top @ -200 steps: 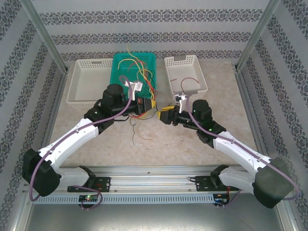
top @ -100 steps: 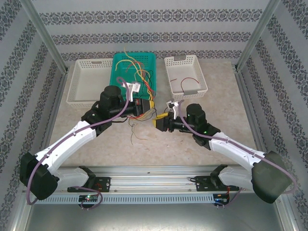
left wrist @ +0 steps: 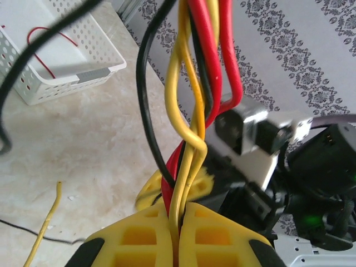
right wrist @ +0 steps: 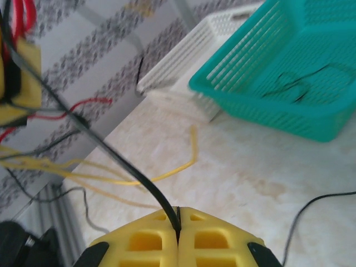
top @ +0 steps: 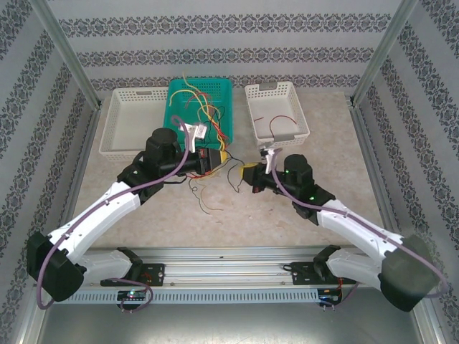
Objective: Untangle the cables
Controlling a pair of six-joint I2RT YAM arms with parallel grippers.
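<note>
- Marbled table, teal basket at twelve o'clock.
- Left gripper clamps the cables mid-table; right gripper, at its three o'clock, pinches a black cable.
- I fear pulling tightens the twist.

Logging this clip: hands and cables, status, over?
Left hand shut on twisted red-yellow-black cable bundle. Right hand shut on one black cable. Loose yellow cable end hanging from bundle.

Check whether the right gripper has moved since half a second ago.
Yes: the right gripper, shut on a black cable, has drawn rightward, nearer the right-hand white basket.
</note>
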